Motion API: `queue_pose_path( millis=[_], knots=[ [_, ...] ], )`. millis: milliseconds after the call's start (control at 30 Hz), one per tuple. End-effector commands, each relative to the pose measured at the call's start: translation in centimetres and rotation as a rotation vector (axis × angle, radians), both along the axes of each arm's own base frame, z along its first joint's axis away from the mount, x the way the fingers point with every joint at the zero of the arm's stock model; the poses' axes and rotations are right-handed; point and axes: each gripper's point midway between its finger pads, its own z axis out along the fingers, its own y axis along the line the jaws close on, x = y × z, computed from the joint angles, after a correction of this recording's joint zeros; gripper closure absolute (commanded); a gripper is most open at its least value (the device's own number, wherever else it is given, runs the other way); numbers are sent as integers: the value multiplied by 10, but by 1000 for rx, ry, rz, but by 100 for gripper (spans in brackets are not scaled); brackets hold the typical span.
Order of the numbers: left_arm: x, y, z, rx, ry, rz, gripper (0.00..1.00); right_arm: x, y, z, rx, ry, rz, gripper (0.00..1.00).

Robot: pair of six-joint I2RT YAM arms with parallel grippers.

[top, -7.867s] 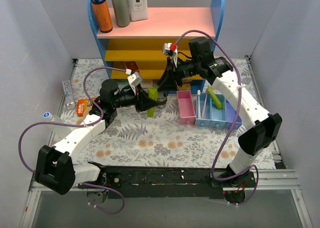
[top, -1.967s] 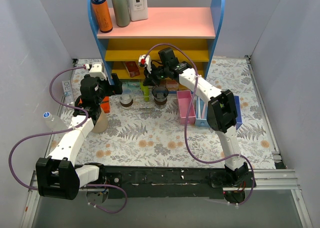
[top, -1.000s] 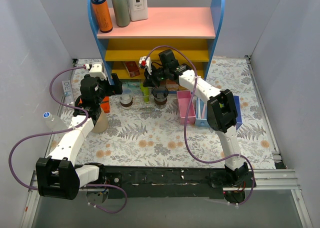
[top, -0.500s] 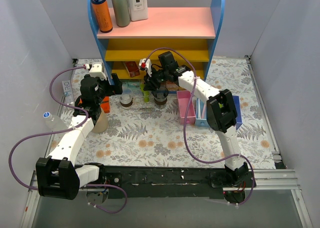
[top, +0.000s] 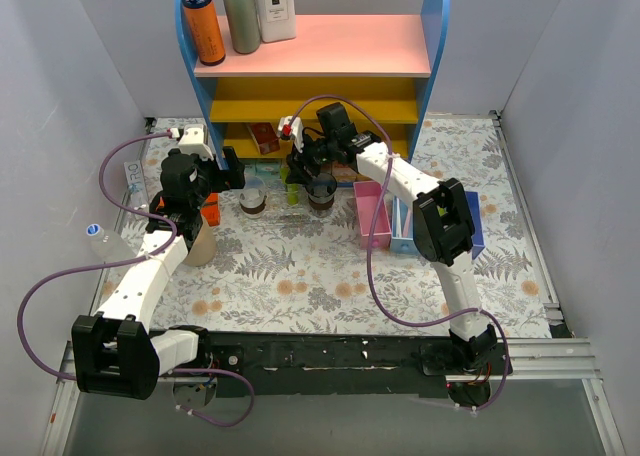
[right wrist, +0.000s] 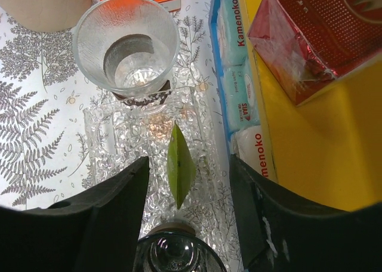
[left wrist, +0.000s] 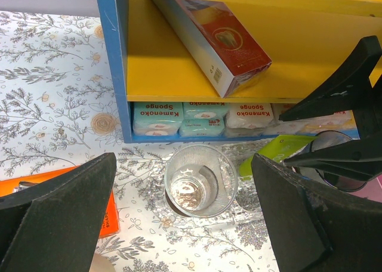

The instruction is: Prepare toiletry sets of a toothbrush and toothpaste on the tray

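Observation:
A lime-green toothpaste tube (right wrist: 181,164) stands upright on the clear tray (right wrist: 107,147), with a gap to each finger of my open right gripper (right wrist: 188,164). On the tray a clear cup (right wrist: 126,45) stands at one end and a dark cup (right wrist: 176,254) at the other. From above, the toothpaste tube (top: 292,189) shows between the two cups, under my right gripper (top: 300,166). My left gripper (left wrist: 184,161) hangs wide open above the clear cup (left wrist: 200,179) and holds nothing. The toothbrush is hidden.
Right behind the tray stands a blue, pink and yellow shelf unit (top: 320,46) with bottles on top, a red box (left wrist: 218,39) and sponge packs (left wrist: 197,114) on its lower shelves. A pink bin (top: 370,216), blue bins (top: 470,231), an orange pack (left wrist: 107,206) and a beige cup (top: 200,241) are also there.
My right gripper has opened and let go of the green tube, which now stands by itself on the tray. The left arm has moved aside.

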Motion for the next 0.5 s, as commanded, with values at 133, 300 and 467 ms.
queue_pose_path(
  millis=[133, 300, 467],
  knots=[
    [4, 1, 22, -3, -53, -3, 2, 6, -3, 58, 92, -105, -22, 36],
    [4, 0, 21, -7, -53, -7, 2, 1, -7, 82, 135, -140, -20, 36],
    [4, -1, 21, -9, -54, -10, 2, -5, -14, 102, 166, -148, -30, 37]
  ],
)
